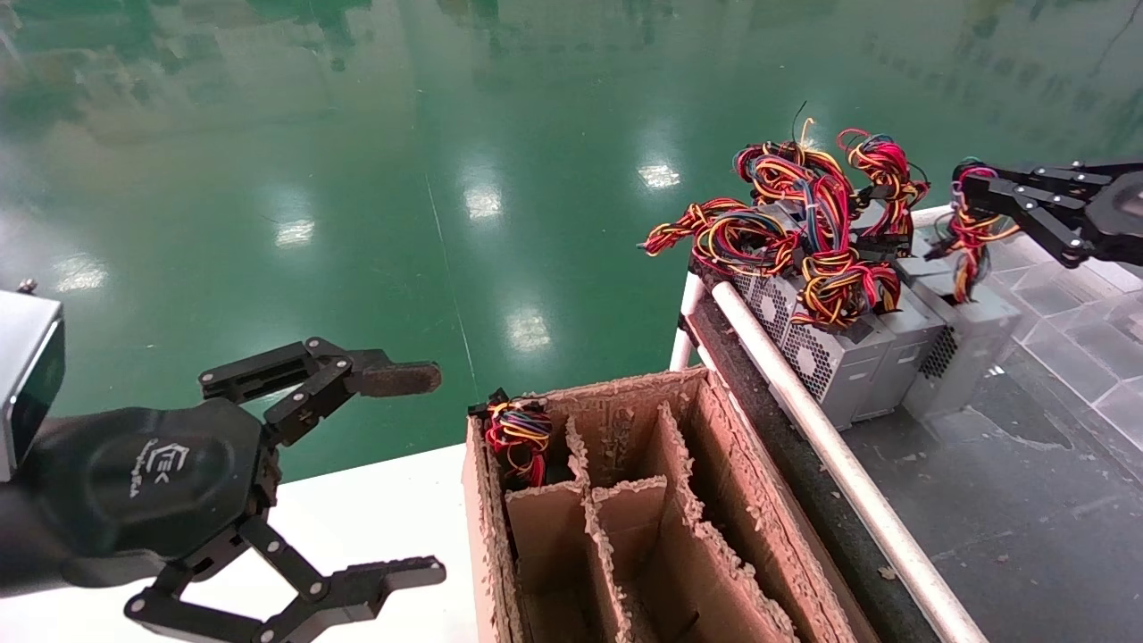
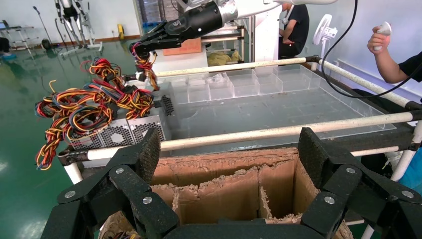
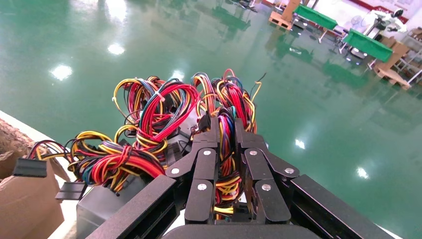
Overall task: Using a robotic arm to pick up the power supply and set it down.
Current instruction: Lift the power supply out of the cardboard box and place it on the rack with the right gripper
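Several grey power supplies stand in a row on the dark table, each with knotted red, yellow and black wires. My right gripper (image 1: 969, 189) reaches in from the right and is shut on the wire bundle (image 1: 969, 237) of the rightmost power supply (image 1: 973, 335). In the right wrist view the fingers (image 3: 206, 144) pinch the coloured wires (image 3: 226, 149) of that bundle. The left wrist view shows this gripper (image 2: 142, 50) from afar, holding the bundle above the row. I cannot tell if the box is off the table. My left gripper (image 1: 438, 473) hangs open and empty beside the cardboard box.
A worn cardboard box (image 1: 625, 393) with dividers stands in front, with one wired unit (image 1: 518, 438) in its far left cell. A white rail (image 1: 804, 402) edges the table. The other power supplies (image 1: 830, 357) crowd next to the held one. Clear plastic trays (image 1: 1072, 295) lie behind.
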Motion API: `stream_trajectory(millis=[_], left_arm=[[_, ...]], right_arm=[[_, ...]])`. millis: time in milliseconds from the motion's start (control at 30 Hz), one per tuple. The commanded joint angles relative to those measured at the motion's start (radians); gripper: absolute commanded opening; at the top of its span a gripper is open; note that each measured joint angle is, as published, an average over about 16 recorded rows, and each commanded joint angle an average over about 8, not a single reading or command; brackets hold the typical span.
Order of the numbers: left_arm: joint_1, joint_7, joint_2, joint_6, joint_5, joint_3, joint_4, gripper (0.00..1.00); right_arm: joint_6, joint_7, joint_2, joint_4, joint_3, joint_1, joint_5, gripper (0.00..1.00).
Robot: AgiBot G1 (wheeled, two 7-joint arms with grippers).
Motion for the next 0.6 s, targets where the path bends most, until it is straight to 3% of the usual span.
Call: stream_trajectory(millis=[33, 167, 200, 233, 433, 467, 500, 600], left_arm=[[0.000, 0.000, 0.000, 0.000, 0.000, 0.000, 0.000, 1.00], [0.000, 0.000, 0.000, 0.000, 0.000, 0.000, 0.000, 1.00], [0.000, 0.000, 0.000, 0.000, 0.000, 0.000, 0.000, 1.00], [0.000, 0.000, 0.000, 0.000, 0.000, 0.000, 0.000, 1.00], [0.000, 0.000, 0.000, 0.000, 0.000, 0.000, 0.000, 1.00], [0.000, 0.000, 0.000, 0.000, 0.000, 0.000, 0.000, 1.00], [0.000, 0.000, 0.000, 0.000, 0.000, 0.001, 0.000, 1.00], [0.000, 0.000, 0.000, 0.000, 0.000, 0.001, 0.000, 1.00]], right_arm=[[0.007, -0.007, -0.008, 0.002, 0.000, -0.002, 0.000, 0.00], [0.012, -0.015, -0.016, 0.002, 0.001, -0.007, 0.001, 0.01], [0.013, -0.017, -0.017, 0.001, 0.001, -0.008, 0.002, 0.05], [0.013, -0.018, -0.019, 0.001, 0.002, -0.010, 0.002, 0.13], [0.012, -0.017, -0.023, -0.004, 0.000, -0.015, 0.001, 0.88], [0.011, -0.016, -0.023, -0.004, 0.000, -0.015, 0.000, 0.96], [0.009, -0.015, -0.023, -0.005, 0.000, -0.016, 0.000, 1.00], [0.005, -0.014, -0.023, -0.005, 0.000, -0.016, 0.000, 1.00]])
